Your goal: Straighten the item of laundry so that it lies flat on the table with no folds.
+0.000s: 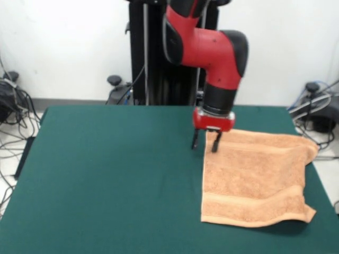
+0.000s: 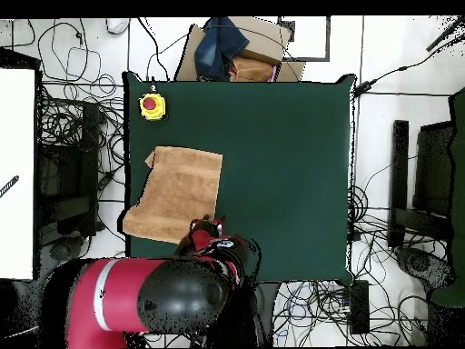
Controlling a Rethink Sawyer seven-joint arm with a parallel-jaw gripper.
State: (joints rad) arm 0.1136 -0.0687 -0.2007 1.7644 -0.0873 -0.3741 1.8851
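**Towel at the side of the bench**

The orange towel [image 1: 254,180] [image 2: 177,193] lies by one side edge of the green bench [image 1: 116,174] [image 2: 281,164], one corner curled up (front view). The tool [image 1: 205,142] stands at the towel's corner nearest the robot, fingers [image 1: 216,142] apart, holding nothing.

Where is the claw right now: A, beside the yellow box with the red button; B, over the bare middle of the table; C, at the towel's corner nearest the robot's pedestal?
C: the claw hangs open at the far corner of the towel, the corner nearest the pedestal.
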